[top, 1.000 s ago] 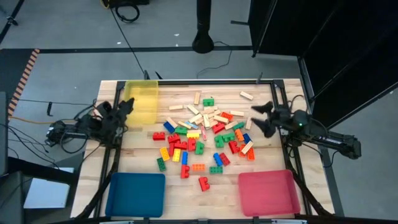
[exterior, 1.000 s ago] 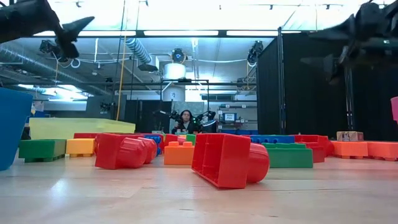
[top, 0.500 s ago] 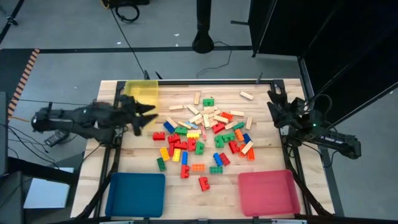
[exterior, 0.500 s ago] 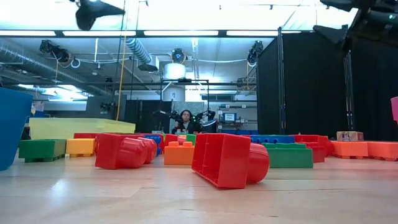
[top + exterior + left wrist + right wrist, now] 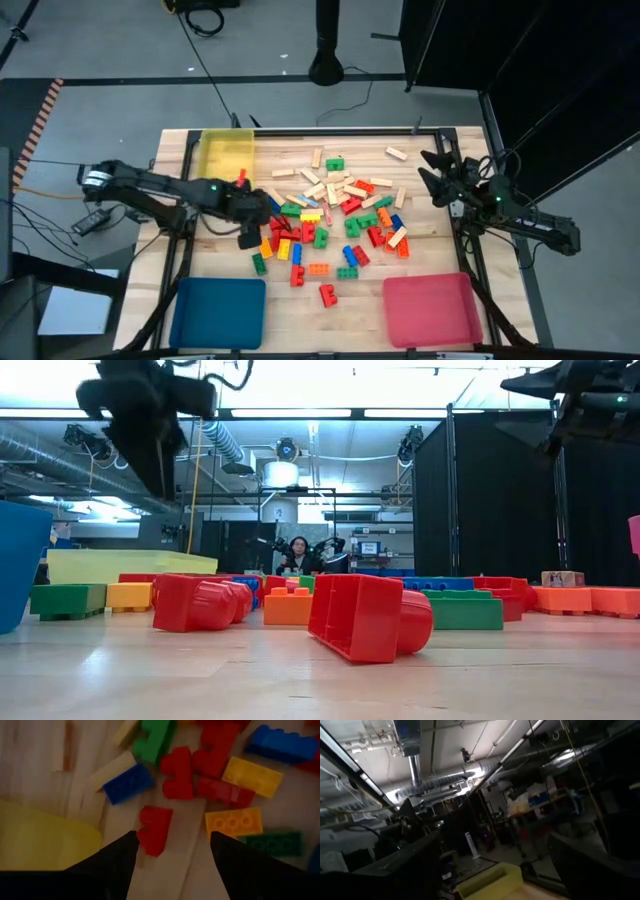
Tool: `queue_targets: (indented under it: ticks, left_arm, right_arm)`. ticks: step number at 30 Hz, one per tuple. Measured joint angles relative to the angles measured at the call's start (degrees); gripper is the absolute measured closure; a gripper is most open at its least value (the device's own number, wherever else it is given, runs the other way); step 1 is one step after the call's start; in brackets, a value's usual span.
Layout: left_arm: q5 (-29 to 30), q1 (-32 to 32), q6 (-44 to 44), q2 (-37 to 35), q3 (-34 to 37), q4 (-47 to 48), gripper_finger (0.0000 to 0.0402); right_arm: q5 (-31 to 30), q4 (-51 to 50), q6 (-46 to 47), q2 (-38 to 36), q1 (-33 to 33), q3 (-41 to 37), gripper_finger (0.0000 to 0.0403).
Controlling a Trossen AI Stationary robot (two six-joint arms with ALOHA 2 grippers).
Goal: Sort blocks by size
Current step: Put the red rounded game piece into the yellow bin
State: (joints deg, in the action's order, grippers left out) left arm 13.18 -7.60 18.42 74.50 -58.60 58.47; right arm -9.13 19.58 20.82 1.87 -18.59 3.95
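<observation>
Your left gripper hangs over the left fringe of the blocks, its arm reaching in from the bench's left edge. Its fingers are spread wide and hold nothing. In the left wrist view you see a red block lying on the wood just ahead of the gap between the fingers, not touched by either. Beside it sit a blue block against a pale wooden bar, more red ones, a yellow block and an orange block.

Your right gripper waits near the bench's right edge, raised off the surface and tilted up so its camera looks out at the room's ceiling. Its fingers are also wide apart and empty.

The blocks lie loose in a heap across the middle of the bench: studded ones in red, green, blue, yellow and orange, with wooden bars mostly toward the far side. One red block sits alone toward the near edge.

You have a yellow tray at the far left corner, a blue tray at the near left corner and a pink tray at the near right corner. No block is visible in any tray.

In the low view a person sits far off in the room behind the bench.
</observation>
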Motion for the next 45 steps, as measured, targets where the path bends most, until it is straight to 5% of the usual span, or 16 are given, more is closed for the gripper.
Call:
queue_targets:
  ticks: [14,29,38,45]
  left_arm:
    - [-3.7,2.1,-4.0,-11.1,20.2,-15.6,0.0154]
    - [-2.6,10.0,-8.7,-7.1,26.3,-27.0,0.0154]
    - [-10.4,14.4,-12.4,-1.8,28.2,-31.8,0.0155]
    - [-14.0,14.7,-11.9,0.7,28.2,-34.0,0.0245]
  right_arm:
    - [0.0,-0.3,1.2,0.0,0.0,0.0,0.0029]
    - [-0.7,-0.5,2.7,0.0,0.0,0.0,0.0030]
    - [-1.4,-1.0,3.3,0.0,0.0,0.0,0.0030]
    - [-1.6,-1.6,3.3,0.0,0.0,0.0,0.0030]
